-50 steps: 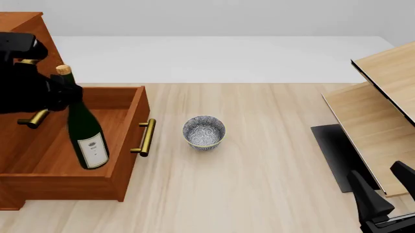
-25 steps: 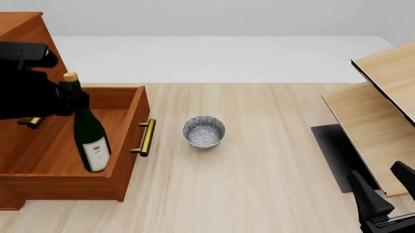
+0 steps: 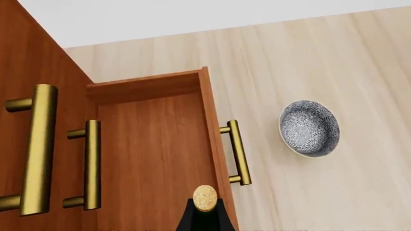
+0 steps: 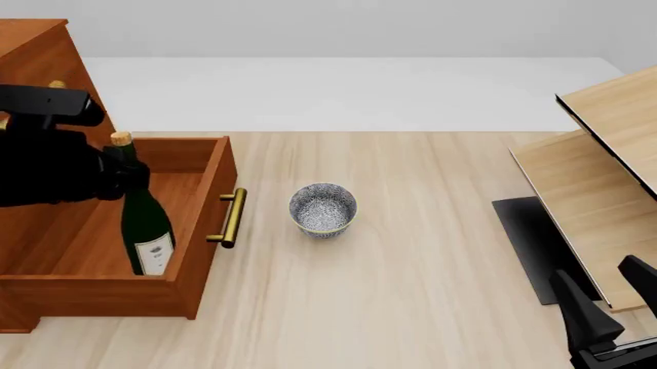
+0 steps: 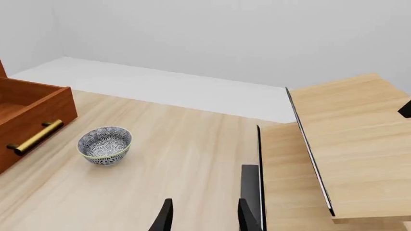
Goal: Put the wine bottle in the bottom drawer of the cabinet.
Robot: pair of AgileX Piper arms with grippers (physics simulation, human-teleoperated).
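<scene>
The black left hand (image 4: 115, 171) is closed around the neck of the tall dark green glass wine bottle (image 4: 144, 219) with its gold-tan foil top and white label. The bottle stands nearly upright, slightly tilted, its lower body inside the open bottom drawer (image 4: 205, 223) of reddish-brown wood, close to the drawer's front wall; whether its base touches the drawer floor cannot be told. The drawer is pulled out from the tall reddish-brown wooden cabinet (image 4: 36, 46) at the left edge of the tabletop (image 4: 411, 307), and its brass bar handle (image 4: 232, 217) faces the tabletop's middle. In the left wrist view the bottle's foil top (image 3: 205, 198) shows over the drawer's inside, beside the brass handles of the upper drawers (image 3: 38, 149).

A small speckled grey bowl (image 4: 322, 209) sits on the pale wood tabletop just beyond the drawer handle, apart from it. A pale light-wood shelf unit (image 4: 601, 184) stands at the right edge.

The black right hand (image 5: 204, 216) hovers low near the front right corner, its fingers parted and holding nothing.
</scene>
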